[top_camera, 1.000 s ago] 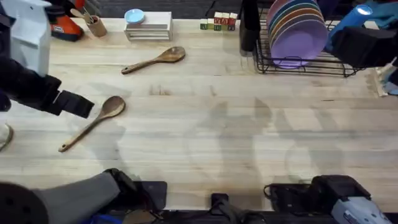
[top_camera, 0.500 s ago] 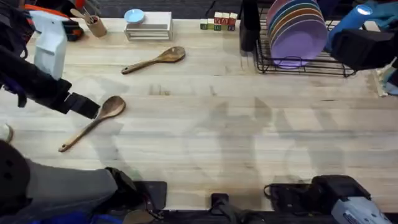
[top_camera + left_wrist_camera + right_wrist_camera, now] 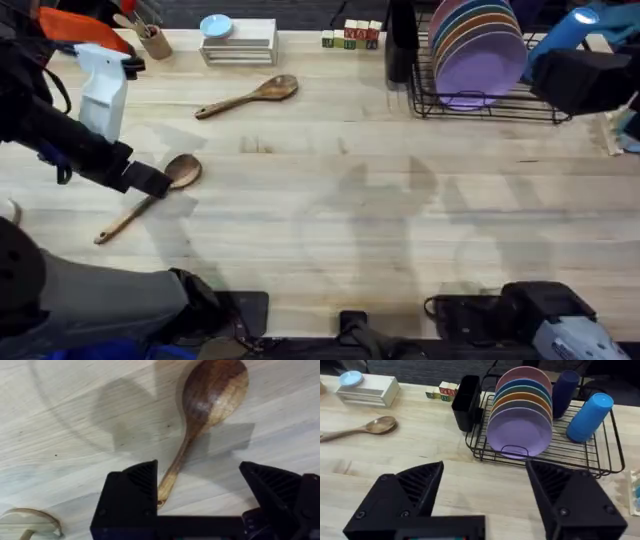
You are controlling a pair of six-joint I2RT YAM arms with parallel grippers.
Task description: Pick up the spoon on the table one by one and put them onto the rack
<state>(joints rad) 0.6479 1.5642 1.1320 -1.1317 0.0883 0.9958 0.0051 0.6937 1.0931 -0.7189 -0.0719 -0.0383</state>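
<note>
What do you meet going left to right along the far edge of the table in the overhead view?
Small tan cup of utensils → light blue disc on a pale stack of boxes → lettered blocks → tall black utensil cup → black wire rack holding coloured plates.

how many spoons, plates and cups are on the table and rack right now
wooden spoons: 2, near spoon and far spoon
plates in the rack: 6 by visible rims, purple plate in front
blue cups on the rack: 2, light blue cup and dark blue cup
total: 10
</note>
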